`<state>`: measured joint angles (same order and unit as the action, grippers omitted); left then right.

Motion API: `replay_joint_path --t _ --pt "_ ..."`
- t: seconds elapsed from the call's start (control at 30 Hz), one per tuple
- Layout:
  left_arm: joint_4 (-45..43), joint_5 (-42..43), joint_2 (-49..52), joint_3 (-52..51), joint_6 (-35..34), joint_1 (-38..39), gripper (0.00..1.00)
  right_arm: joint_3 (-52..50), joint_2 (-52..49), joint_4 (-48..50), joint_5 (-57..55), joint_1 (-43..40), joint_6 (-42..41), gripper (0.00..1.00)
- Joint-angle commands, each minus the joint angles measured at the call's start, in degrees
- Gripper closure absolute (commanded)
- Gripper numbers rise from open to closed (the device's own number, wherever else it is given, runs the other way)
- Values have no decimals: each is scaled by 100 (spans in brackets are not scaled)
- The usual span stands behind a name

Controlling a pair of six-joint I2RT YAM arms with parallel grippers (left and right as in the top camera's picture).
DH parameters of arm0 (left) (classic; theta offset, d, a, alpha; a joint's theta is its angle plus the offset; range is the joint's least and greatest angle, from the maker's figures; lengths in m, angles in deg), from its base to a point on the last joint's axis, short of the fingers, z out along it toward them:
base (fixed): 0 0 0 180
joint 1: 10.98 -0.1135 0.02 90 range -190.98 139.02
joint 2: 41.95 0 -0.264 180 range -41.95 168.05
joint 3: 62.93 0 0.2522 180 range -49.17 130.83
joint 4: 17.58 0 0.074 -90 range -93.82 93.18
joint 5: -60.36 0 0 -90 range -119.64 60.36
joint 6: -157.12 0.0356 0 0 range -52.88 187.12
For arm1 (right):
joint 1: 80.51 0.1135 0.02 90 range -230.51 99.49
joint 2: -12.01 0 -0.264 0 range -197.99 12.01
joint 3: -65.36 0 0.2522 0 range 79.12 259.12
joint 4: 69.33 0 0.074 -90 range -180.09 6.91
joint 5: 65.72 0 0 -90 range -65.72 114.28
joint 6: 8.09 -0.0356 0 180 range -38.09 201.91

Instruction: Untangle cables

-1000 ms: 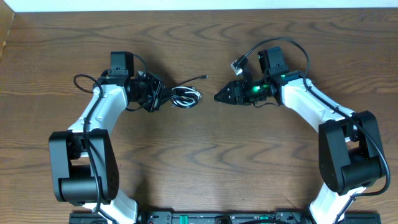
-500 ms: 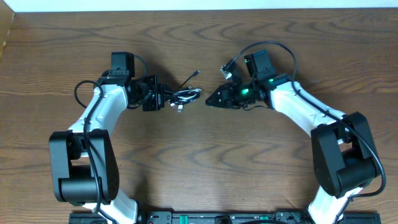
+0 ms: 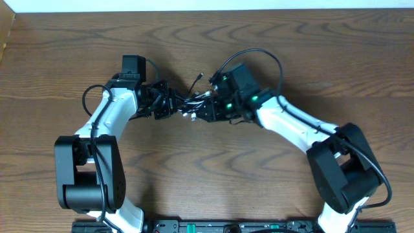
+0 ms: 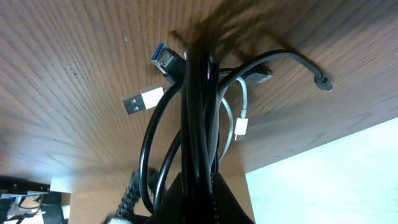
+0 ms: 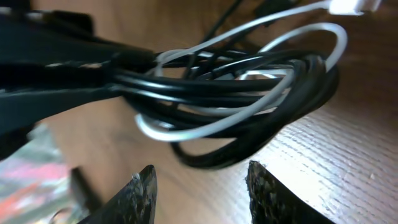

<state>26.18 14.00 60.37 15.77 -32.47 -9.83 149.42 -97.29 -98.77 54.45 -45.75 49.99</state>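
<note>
The black cable (image 3: pixel 191 100) and the white cable (image 3: pixel 200 105) form one tangled bundle at the table's middle. My left gripper (image 3: pixel 173 103) is shut on the bundle's left side; in the left wrist view the black loops (image 4: pixel 193 124) run out of the jaws, with the white cord (image 4: pixel 244 106) and its USB plug (image 4: pixel 142 101) beyond. My right gripper (image 3: pixel 202 111) is open right beside the bundle's right side. In the right wrist view its fingertips (image 5: pixel 202 183) sit just below the black coil (image 5: pixel 261 118) and the white loop (image 5: pixel 205 127), not touching them.
The wooden table (image 3: pixel 207 168) ends at a white far edge (image 3: pixel 207 5). A blue USB plug (image 4: pixel 165 59) and a small black plug end (image 4: pixel 322 82) stick out of the bundle. The right arm's own thick cable (image 3: pixel 259 55) arcs above its wrist.
My right gripper has moved left across the table to the bundle and now sits open against it. My left gripper has shut on the bundle and shifted it slightly right.
</note>
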Motion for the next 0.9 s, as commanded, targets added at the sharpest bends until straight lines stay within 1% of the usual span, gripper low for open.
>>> replay_joint_path --t 0.0,0.17,0.3,0.4,0.57,0.67,0.8,0.87 --pt "101 142 -114 63 -142 -4 92 -4 33 120 -1384 260 -575 57" --pt "127 144 -114 63 -118 -4 93 -4 33 509 -1786 461 -1014 57" --pt "125 251 -111 63 -118 -4 93 -4 31 603 -2127 485 -1364 60" --pt "125 321 -114 63 -118 -4 92 -4 26 608 -2516 518 -1488 61" --pt "125 398 -111 63 -68 -4 93 -4 22 649 -2839 535 -1585 65" --pt "125 481 -114 63 -55 -4 93 -4 22 732 -2876 535 -1585 64" --pt "125 544 -111 63 -55 -4 92 -4 22 815 -2881 535 -1585 57" --pt "122 522 -111 63 -48 -4 92 -4 20 800 -2927 535 -1580 56"
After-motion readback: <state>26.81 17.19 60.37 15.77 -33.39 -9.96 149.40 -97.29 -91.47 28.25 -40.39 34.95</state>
